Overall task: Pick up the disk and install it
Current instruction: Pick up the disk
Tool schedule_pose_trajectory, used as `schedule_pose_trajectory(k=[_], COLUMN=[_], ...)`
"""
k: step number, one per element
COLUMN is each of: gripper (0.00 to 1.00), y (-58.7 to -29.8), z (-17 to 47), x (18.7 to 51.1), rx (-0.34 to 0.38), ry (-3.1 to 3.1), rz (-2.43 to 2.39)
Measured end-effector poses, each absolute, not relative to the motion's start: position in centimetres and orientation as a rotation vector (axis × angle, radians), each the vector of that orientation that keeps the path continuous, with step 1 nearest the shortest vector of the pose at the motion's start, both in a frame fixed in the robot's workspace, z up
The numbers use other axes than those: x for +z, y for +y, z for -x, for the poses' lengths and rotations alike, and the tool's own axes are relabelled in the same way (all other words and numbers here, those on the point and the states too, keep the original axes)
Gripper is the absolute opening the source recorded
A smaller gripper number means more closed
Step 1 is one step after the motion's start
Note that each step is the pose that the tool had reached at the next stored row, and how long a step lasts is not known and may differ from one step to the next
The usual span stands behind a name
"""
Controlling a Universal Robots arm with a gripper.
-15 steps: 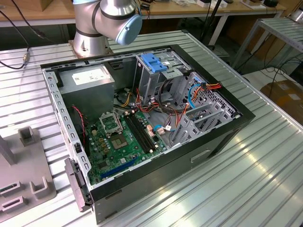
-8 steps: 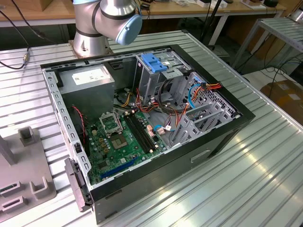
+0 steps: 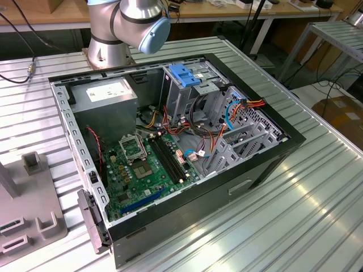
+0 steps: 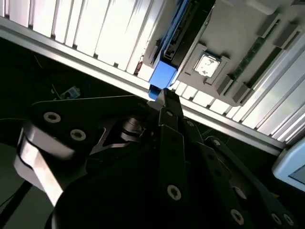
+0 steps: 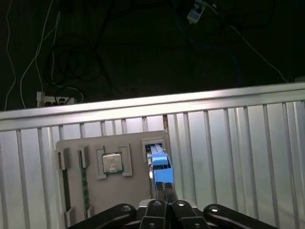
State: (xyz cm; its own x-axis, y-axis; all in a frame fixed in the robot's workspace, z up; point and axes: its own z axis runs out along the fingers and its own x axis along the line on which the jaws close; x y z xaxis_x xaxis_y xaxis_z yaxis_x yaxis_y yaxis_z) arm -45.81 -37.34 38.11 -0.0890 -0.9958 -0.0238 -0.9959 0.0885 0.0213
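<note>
The end effector [image 5: 165, 191] seems clamped on the blue end of the disk [image 5: 161, 169]. The disk stands slotted in a grey holder [image 5: 119, 195].

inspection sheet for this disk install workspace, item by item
surface: ribbed metal table carrying a grey parts tray and an open computer case.
job's things: the disk stands on edge in a tray slot, blue rail showing; not installed.
clutter: a processor chip and a memory stick in the same tray.
grippers: the gripper sits right at the disk's blue end; a grasp cannot be confirmed.
cables: coloured wire bundles inside the case; loose cables and a power strip on the floor.
surroundings: workbenches and a cardboard box beyond the table.
</note>
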Motion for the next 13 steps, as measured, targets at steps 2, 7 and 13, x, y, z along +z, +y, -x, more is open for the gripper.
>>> schedule_pose_trajectory(k=[2,7,13], gripper=[0.1,0.23,0.48], y=[-37.3,-37.3,-37.3], z=[45.8,45.8,45.8], x=[38.0,37.7,36.6], rx=[0.045,0.039,0.039], ry=[2.268,2.185,2.182], rz=[2.165,2.244,2.246])
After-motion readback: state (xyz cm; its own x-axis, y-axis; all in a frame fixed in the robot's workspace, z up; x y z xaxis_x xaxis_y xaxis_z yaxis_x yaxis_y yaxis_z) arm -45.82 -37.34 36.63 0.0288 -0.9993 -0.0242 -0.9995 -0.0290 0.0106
